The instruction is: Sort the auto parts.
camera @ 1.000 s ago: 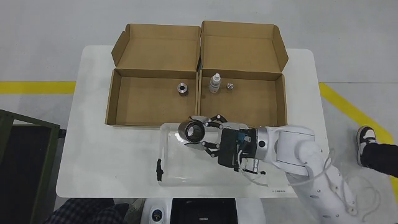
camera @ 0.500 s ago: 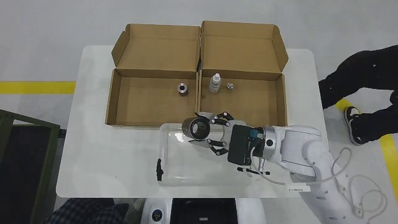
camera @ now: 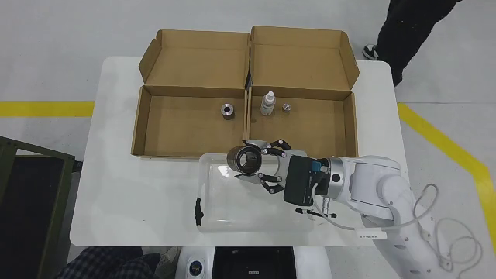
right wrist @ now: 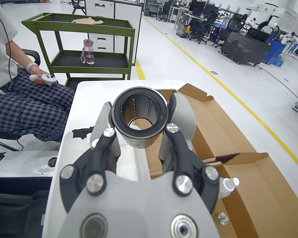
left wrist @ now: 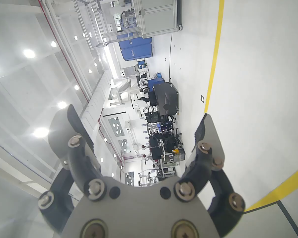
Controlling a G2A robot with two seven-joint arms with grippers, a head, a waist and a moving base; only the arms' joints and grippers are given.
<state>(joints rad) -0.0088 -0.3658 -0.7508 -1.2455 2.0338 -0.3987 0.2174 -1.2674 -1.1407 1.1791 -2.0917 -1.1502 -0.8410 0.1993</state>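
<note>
Two fingers [right wrist: 182, 115] pinch one bearing [right wrist: 139, 127]
Your right gripper [right wrist: 141, 112] squeezes it from both sides, above the far edge of the clear tray [camera: 225, 201] on the bench [camera: 116, 163]; your left gripper [left wrist: 137, 115] stands spread.

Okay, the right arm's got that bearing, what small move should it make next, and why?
Probably ease it forward over the left box: the right tool grips the bearing just short of its near wall, and that box holds a similar metal ring.
</note>
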